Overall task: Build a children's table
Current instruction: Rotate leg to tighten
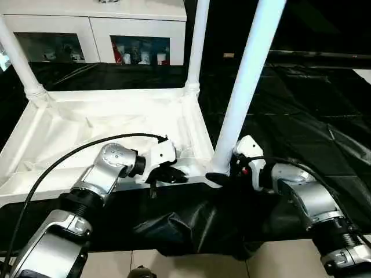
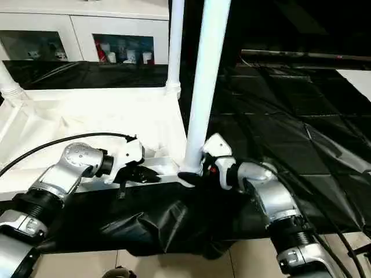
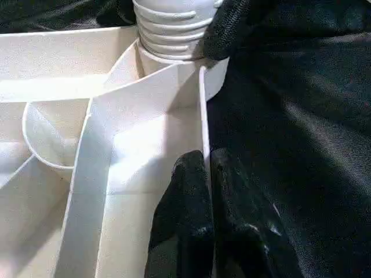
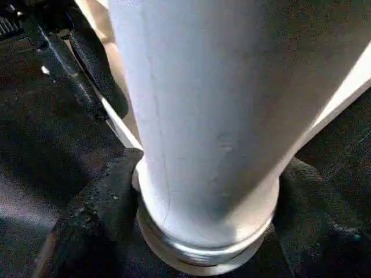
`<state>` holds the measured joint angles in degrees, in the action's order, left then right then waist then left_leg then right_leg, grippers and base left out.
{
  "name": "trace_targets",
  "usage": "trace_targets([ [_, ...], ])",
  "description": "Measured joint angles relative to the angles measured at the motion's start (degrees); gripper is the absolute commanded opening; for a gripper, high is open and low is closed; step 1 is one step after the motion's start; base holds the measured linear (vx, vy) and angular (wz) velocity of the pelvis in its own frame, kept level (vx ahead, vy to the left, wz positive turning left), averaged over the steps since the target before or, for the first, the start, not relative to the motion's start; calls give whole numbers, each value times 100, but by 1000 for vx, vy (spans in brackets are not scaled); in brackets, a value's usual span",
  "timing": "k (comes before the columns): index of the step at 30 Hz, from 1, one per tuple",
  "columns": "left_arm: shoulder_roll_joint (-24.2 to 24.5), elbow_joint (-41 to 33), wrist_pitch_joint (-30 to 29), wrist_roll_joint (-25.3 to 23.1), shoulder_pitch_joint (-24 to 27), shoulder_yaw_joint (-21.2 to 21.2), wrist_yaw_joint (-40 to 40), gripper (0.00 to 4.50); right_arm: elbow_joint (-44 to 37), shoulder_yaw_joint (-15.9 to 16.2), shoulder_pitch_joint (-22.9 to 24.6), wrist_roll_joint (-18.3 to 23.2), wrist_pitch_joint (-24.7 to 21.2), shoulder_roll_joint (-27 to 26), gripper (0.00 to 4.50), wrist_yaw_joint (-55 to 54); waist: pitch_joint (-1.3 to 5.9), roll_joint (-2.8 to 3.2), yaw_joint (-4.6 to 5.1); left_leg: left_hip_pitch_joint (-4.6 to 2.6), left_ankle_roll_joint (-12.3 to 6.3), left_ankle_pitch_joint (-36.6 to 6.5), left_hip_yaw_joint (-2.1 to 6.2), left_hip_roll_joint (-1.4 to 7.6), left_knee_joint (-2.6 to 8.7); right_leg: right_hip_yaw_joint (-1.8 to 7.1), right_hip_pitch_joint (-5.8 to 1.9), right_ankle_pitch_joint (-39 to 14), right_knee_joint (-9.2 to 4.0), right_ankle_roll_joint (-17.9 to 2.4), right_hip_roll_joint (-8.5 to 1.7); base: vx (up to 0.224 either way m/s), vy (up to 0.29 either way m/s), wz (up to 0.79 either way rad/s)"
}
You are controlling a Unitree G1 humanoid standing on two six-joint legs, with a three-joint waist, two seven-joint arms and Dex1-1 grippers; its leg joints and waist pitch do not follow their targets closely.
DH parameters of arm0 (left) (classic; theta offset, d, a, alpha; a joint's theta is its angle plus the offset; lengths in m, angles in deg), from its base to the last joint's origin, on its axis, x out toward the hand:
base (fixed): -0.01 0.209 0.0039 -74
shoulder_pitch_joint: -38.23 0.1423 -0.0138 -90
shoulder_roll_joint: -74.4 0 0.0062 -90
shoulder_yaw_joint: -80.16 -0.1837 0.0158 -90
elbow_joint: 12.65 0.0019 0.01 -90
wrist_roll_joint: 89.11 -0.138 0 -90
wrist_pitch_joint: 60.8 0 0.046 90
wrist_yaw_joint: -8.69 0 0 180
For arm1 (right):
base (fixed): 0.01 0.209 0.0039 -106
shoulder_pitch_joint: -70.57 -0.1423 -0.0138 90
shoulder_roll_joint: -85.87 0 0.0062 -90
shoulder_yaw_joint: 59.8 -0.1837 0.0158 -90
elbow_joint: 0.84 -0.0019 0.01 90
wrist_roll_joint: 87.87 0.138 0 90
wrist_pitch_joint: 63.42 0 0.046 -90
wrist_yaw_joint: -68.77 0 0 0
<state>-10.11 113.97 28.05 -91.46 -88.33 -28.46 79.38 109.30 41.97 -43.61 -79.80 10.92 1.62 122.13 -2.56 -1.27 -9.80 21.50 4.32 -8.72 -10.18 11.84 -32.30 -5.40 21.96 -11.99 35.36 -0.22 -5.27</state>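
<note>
Worktop [image 1: 324,98] is covered in crinkled black sheet, its front edge hanging in folds over a tiled floor [image 1: 174,263]. Behind it stands a white cabinet [image 1: 93,26] with glass doors, small items on the shelf inside.

Top [image 1: 87,124] lies upside down on the sheet, ribbed underside up, toward the robot's left. Three legs stand in corner sockets: far left leg [image 1: 17,58], far right leg [image 1: 197,40], and near right leg [image 1: 246,81], which is tall, tilts a little to the right, and rises out of frame.

Left gripper [image 1: 168,174] sits at the near rim of the top, just left of the near right corner. Its fingers [image 3: 191,214] are together, pinched on the thin upright rim wall, one finger on each side of it, in the left wrist view. That view also shows the ribbed base of the near right leg seated in its socket [image 3: 191,78], with a black finger of the other gripper against it.

Right gripper [image 1: 223,174] is at the foot of the near right leg. Its fingers [image 4: 93,214] are partly open, one on each side of the leg's base just above the collar, touching or nearly touching it; can't tell whether they clamp firmly. A black cable [image 1: 69,156] loops over the left forearm.
</note>
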Motion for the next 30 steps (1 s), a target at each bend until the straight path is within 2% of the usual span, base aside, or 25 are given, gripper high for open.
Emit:
trace_targets([
  [4,-1,0,0,0,0,0,1,0,1,-2,-10,-28,3,-3,277,5,0,0,-2,0,0,0,0,0,-1,0,0,0,1,0,0,0,0,0],
  [13,-3,1,-27,-3,1,4,-59,0,15,-44,6,-10,-31,-87,276,-75,0,0,1,-2,0,0,1,0,-1,0,0,0,4,0,0,0,0,0],
  [17,-362,352,-311,-195,-230,132,-949,0,576,-585,-136,6,-50,-859,275,-1450,0,-3,44,-18,7,4,2,0,-13,4,0,4,37,-5,-2,0,0,0],
  [21,-774,626,-548,-301,-406,162,-1680,0,1061,-930,-384,3,-7,-1337,275,-2599,1,-4,107,-27,9,5,3,-1,-13,8,-6,8,34,-5,-3,0,0,0],
  [24,-1242,826,-898,-413,-556,250,-2405,0,1642,-1250,-751,-44,125,-1796,275,-3712,3,-1,148,-36,11,6,3,-3,-14,11,-14,14,36,-9,-3,0,0,0],
  [27,-1585,914,-1155,-448,-650,267,-2868,0,2049,-1465,-1009,-111,268,-2001,275,-4385,7,0,163,-39,11,6,2,-4,-11,13,-18,15,32,-7,-3,0,0,0],
  [30,-1683,935,-1231,-488,-660,296,-3008,0,2299,-1527,-1158,-136,374,-2074,275,-4565,12,6,166,-43,11,6,3,-5,-1,12,-17,15,33,-6,-2,0,0,0],
])
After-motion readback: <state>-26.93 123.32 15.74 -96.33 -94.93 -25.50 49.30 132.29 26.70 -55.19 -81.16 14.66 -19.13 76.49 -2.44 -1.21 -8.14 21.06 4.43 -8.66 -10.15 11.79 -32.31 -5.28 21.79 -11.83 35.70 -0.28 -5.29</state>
